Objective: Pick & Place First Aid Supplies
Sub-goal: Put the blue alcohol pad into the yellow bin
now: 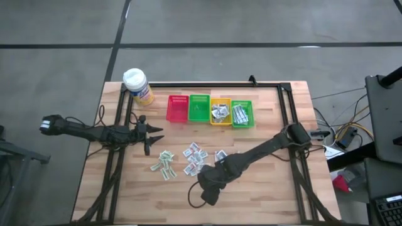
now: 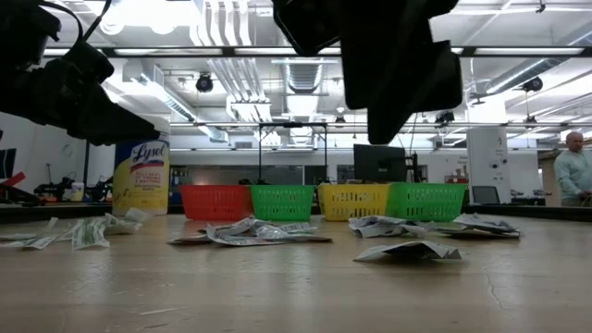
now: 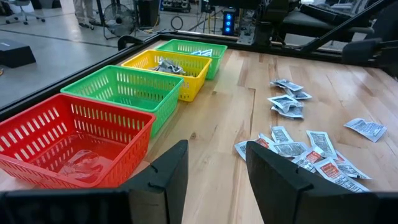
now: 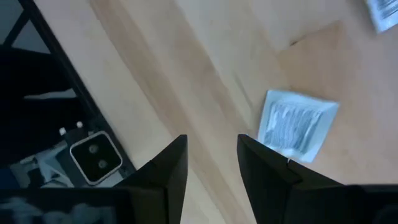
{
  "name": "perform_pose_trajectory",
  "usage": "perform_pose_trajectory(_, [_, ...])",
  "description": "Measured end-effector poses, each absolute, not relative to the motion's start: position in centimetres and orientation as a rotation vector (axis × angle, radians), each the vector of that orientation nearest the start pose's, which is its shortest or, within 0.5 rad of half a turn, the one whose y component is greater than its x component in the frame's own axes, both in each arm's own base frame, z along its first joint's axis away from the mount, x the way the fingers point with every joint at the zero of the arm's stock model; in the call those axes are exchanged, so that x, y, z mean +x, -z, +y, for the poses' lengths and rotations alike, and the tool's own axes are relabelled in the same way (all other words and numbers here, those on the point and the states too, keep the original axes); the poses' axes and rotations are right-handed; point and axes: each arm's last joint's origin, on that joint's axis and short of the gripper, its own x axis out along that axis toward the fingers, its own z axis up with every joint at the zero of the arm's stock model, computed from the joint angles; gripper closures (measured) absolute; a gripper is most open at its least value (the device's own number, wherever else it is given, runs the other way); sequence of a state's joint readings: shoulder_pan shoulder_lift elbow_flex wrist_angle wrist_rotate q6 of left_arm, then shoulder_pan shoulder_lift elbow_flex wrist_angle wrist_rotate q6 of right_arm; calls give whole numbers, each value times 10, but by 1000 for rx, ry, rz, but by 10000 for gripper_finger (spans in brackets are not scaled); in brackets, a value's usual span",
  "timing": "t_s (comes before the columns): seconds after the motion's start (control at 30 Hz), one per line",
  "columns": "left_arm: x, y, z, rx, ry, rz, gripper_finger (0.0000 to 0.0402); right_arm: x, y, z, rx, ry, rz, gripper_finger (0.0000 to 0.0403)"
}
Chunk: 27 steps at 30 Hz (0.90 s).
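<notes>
The first aid packets (image 1: 191,158) lie scattered flat on the wooden desk (image 1: 276,188), near its middle, in front of a row of four baskets. More packets sit inside the yellow basket (image 1: 220,113) and the green basket (image 1: 242,114) at the row's right end; the red basket (image 1: 178,108) and the other green basket (image 1: 199,107) stand beside them. The right claw (image 4: 211,162) hangs above the desk with its fingers apart and nothing between them, one packet (image 4: 294,126) just beside it. The left claw (image 3: 214,171) waits open near the red basket, empty. A yellow wipes canister (image 1: 138,86) stands at the desk's far left corner
</notes>
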<state>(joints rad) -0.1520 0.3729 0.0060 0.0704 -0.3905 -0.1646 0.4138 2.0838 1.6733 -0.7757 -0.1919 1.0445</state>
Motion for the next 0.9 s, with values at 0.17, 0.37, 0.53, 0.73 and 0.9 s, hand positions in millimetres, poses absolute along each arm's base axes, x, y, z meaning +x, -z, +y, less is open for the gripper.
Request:
perform_pose_trajectory(0.17, [115, -140, -6, -83, -259, 266, 243, 393, -202, 184, 751, 133, 1343, 269])
perform_pose_trajectory(0.37, [115, -140, -6, -83, -260, 266, 243, 394, -199, 184, 759, 148, 1350, 271])
perform_pose_trajectory(0.53, [115, -140, -6, -83, -260, 266, 243, 397, -185, 186, 767, 169, 1383, 271])
perform_pose_trajectory(0.73, [115, -140, -6, -82, -259, 267, 243, 399, -176, 187, 818, 212, 1419, 271])
perform_pose_trajectory(0.9, [115, -140, -6, -82, -260, 268, 243, 398, -176, 186, 838, 249, 1434, 280])
